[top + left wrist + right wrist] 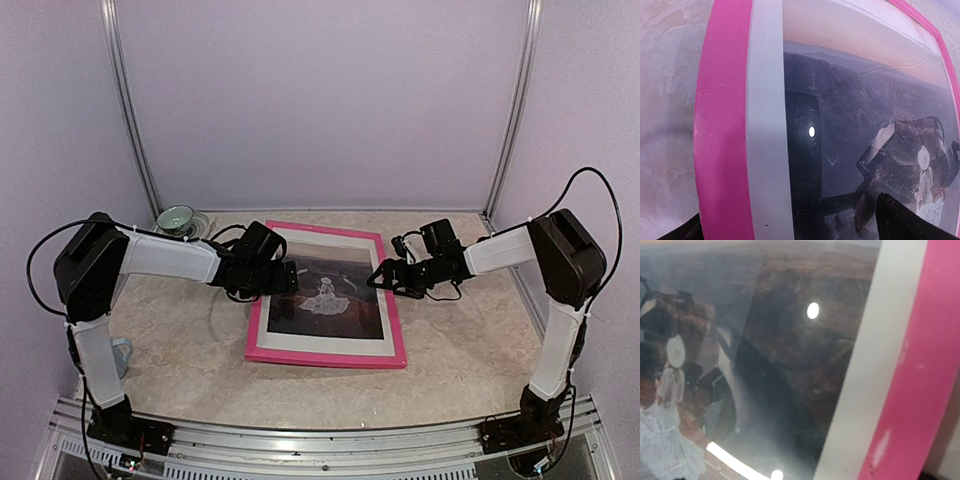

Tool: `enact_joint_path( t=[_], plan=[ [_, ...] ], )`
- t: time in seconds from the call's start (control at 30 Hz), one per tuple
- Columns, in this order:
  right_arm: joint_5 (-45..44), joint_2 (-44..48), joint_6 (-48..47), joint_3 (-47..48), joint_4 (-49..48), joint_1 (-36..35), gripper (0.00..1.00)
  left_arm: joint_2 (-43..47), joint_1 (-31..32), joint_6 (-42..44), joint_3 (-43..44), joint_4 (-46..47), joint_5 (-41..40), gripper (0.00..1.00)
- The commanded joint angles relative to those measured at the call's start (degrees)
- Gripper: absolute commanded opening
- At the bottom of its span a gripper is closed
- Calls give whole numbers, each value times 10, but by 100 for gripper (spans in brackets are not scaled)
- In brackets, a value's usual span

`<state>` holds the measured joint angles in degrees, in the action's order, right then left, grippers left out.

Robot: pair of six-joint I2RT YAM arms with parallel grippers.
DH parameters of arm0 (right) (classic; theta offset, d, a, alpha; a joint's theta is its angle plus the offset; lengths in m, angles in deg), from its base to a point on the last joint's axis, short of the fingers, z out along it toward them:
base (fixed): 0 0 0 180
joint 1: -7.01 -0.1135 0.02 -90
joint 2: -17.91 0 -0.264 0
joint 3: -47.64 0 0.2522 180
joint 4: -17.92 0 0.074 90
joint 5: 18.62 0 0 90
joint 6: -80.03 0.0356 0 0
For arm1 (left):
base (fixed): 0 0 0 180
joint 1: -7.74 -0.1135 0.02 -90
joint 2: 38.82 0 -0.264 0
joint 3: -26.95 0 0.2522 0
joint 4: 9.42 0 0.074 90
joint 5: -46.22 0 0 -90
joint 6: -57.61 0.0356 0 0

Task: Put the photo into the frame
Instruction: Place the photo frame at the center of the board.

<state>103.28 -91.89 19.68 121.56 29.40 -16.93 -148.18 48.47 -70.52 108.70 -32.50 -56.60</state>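
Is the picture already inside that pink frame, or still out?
Inside. The photo shows within the white mat, pink frame rails all around, everything flat on the table.

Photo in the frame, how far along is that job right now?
Looks done: the photo sits behind the white mat inside the pink frame, lying flat, face up on the table. In hand: nothing; the left gripper and right gripper are open over opposite side rails, holding neither. Left: probably only pulling both grippers clear. The frame's back is hidden, so its closure can't be checked.
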Motion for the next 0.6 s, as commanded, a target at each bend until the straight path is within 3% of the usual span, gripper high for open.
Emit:
enact_joint_path(
  t=[0.0, 0.27, 0.57],
  plan=[
    [17, -5, 2, -5, 42, -22, 99, 23, 12, 18, 10, 24, -11, 99],
    [17, -7, 3, -6, 42, -22, 99, 46, 10, 20, 1, 22, -25, 99],
    [16, -8, 3, -6, 43, -22, 99, 87, -9, 0, -43, 76, 29, 99]
  ],
)
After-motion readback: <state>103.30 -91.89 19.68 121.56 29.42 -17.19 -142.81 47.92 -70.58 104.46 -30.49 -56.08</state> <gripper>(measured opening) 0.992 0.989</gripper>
